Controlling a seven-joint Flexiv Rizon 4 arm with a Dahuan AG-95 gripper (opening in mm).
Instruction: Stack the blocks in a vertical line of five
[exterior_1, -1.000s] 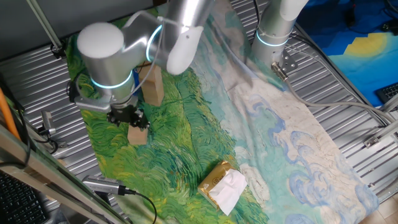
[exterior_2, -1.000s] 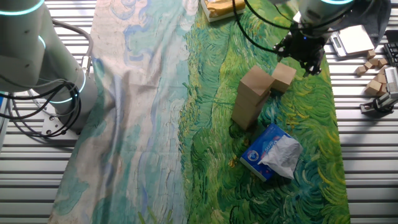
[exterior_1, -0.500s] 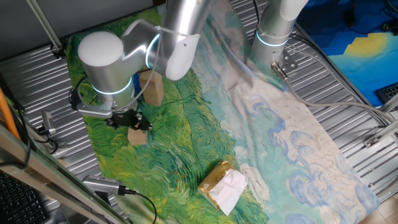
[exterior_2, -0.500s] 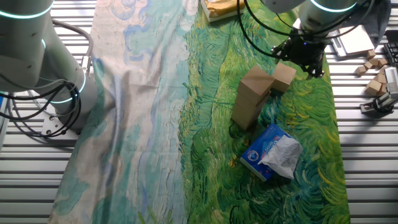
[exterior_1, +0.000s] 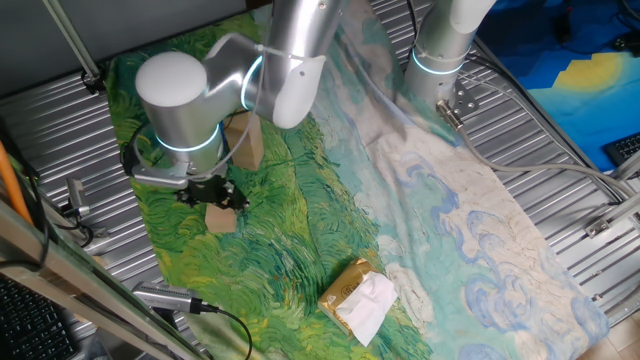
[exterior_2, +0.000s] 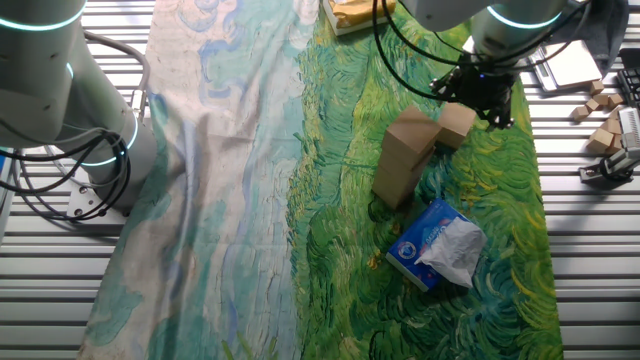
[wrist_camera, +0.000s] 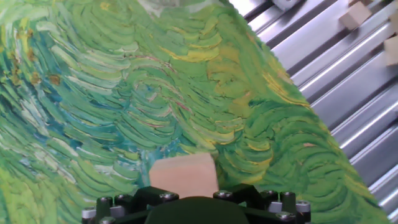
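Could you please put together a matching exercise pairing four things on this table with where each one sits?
Things:
1. lone tan wooden cube
2. tall stack of tan wooden cubes
3. blue-and-white soft packet
4. yellow-gold packet with white tissue

Places:
A. on the green painted cloth, near its edge, far from the arm
B. just under the black gripper
C. on the cloth beside the foot of the stack
D. standing upright next to the lone cube

Pairs: 1-B, 2-D, 3-C, 4-A
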